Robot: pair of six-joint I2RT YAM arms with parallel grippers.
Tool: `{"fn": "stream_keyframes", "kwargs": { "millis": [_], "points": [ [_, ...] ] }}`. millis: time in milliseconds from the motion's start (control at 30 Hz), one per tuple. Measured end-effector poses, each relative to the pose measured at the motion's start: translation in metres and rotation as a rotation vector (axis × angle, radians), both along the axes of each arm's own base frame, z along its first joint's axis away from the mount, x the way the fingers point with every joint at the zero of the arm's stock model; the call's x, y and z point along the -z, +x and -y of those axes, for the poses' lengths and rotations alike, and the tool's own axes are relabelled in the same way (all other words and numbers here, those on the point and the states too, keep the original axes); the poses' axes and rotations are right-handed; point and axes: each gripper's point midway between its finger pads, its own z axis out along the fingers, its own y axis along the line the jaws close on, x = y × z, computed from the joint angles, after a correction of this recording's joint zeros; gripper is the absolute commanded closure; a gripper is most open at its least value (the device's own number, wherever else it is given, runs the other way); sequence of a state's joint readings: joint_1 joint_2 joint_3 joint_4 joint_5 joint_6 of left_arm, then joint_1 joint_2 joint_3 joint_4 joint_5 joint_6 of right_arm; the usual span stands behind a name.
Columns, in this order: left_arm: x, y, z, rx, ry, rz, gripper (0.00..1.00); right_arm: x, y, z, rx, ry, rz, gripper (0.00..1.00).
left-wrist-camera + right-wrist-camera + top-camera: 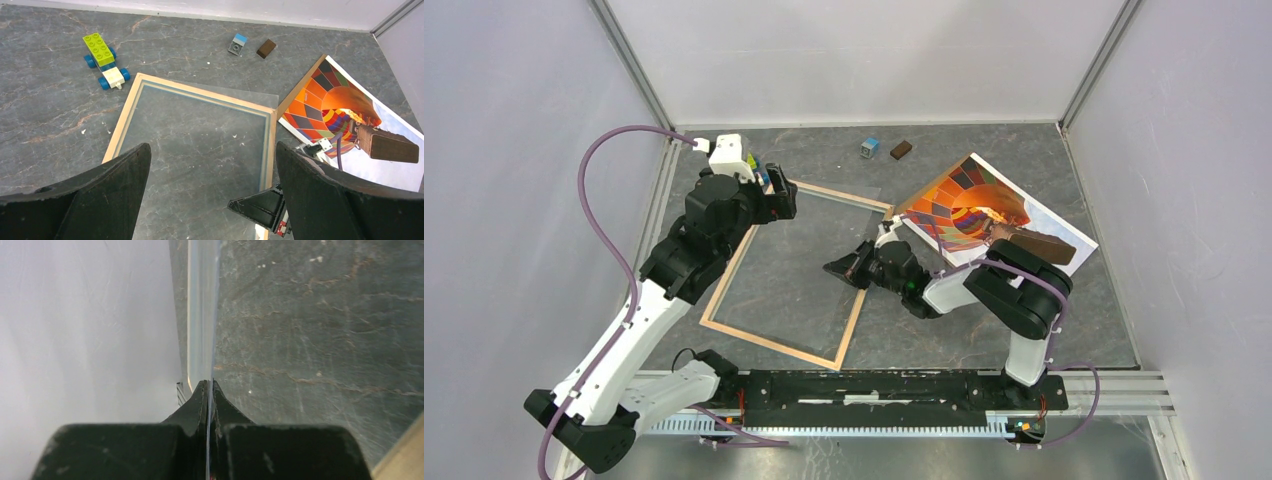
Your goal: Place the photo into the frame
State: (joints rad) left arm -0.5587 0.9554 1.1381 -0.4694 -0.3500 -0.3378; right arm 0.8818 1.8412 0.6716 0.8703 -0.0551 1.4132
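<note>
Frame point(774, 346) is laid flat on the dark grey tabletop point(1104, 320), left of centre, with its light wood-coloured side turned up. A blue line is seen along its inner edge from the left wrist.

The photo point(964, 200) is found to the right of the frame, near its far right corner and touching it. It is turned picture side up and set at an angle, entirely outside the frame. A thin brown board point(299, 84) edge is shown along the photo's left side.

A clear pane point(250, 97) is spread over the frame opening, and its far right corner is pushed out past the frame's corner.

The left pincer point(782, 195) is held above the frame's far left corner with its fingers point(100, 200) spread wide apart, and nothing is gripped between them. The right pincer point(834, 267) is reached in low over the frame's right side. From its wrist, the fingers point(190, 410) are seen pressed together on the thin edge of the pane.

Beyond the frame, a brick toy car point(105, 60) in lime, white and blue is parked near the far left corner. A small grey-blue brick point(869, 147) and a brown block point(901, 150) are placed side by side near the back wall.
</note>
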Motion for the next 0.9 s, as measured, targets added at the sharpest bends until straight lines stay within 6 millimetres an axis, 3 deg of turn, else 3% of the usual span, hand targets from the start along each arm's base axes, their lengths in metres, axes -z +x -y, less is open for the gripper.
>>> {"fn": "stream_keyframes", "kwargs": {
  "millis": [167, 567, 900],
  "points": [
    [0.0, 0.0, 0.0, 0.0, 0.0, -0.001, 0.0, 0.012, -0.004, 0.009, 0.015, -0.025, -0.015, 1.0],
    [0.005, 0.0, 0.001, 0.003, 0.005, -0.01, 0.0, 0.009, -0.007, 0.008, 0.002, 0.004, -0.015, 1.0],
    [0.007, 0.001, 0.002, 0.003, 0.007, -0.014, 0.0, 0.022, -0.012, 0.007, -0.04, -0.006, -0.047, 1.0]
  ]
}}
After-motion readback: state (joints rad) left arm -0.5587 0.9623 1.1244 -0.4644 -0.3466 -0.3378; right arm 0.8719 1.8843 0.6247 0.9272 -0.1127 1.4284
